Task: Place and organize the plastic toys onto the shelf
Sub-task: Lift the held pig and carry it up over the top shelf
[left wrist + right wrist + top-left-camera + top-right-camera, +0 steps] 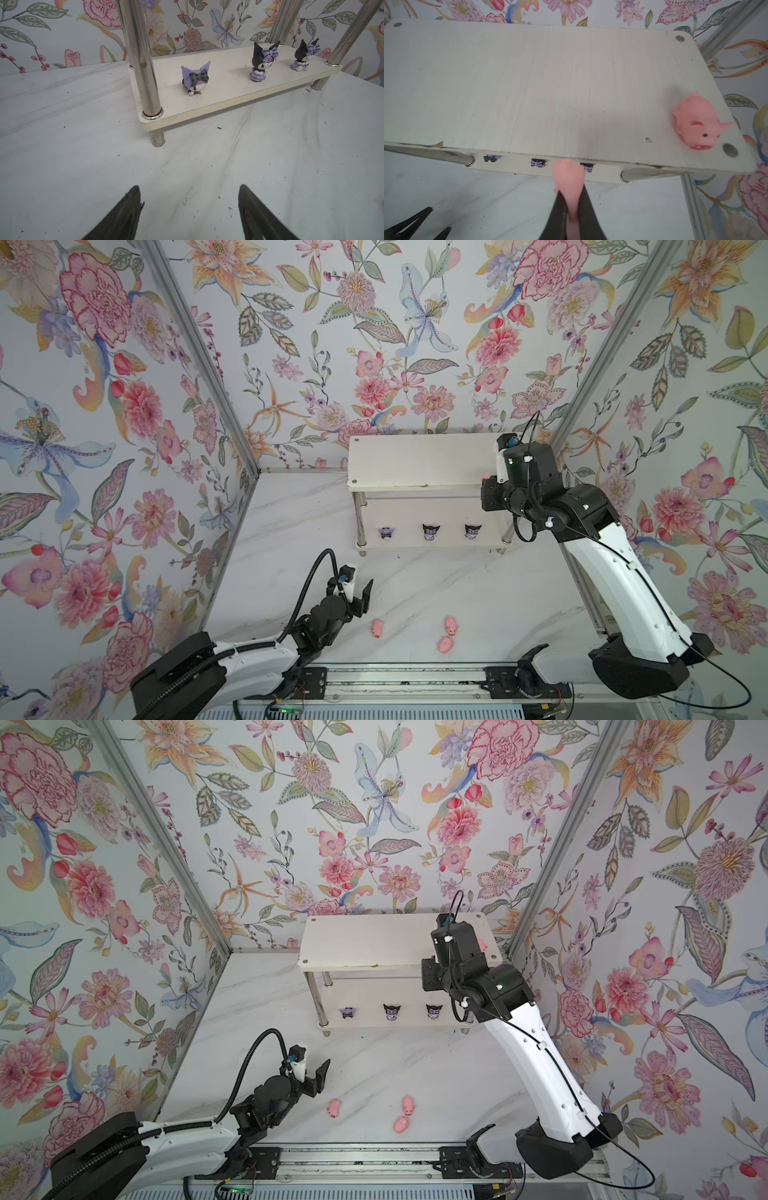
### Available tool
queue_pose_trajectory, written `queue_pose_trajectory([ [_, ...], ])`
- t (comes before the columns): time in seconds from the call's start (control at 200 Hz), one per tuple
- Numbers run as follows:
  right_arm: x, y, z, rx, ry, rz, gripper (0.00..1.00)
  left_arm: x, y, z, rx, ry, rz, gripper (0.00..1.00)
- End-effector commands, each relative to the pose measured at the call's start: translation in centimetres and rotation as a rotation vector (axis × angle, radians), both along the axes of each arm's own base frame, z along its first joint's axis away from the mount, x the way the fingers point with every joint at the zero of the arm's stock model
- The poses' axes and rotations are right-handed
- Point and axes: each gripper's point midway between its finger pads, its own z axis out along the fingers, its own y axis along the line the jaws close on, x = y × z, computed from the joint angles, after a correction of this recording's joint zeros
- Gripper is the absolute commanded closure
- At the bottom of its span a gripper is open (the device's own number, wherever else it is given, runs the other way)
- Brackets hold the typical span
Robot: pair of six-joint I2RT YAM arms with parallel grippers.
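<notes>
Right end effector (571, 192) clamping pink pig (568, 172) at shelf (529, 83) edge, left end effector (189, 187) spread, empty

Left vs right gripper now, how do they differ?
The left gripper is open and empty; the right gripper is shut on a pig. Left sits low over the table, facing the shelf; right is up by the top board. Both have black fingers.
</notes>
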Motion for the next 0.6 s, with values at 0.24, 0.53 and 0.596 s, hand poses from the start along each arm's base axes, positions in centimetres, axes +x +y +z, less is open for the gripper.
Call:
queue_pose_trajectory([
  [0.24, 3.0, -0.6, 0.7, 0.014, 0.027, 0.037, 0.9, 0.3, -0.9, 0.1, -0.021, 0.008, -0.02, 0.25],
  [0.53, 4.6, -0.9, -0.9, 0.018, 0.072, 0.03, 0.89, 0.4, -1.2, -0.5, -0.008, 0.021, -0.028, 0.25],
  [0.596, 4.9, -0.9, -1.3, 0.009, 0.082, 0.028, 0.89, 0.5, -1.4, -0.6, -0.006, 0.027, -0.032, 0.25],
])
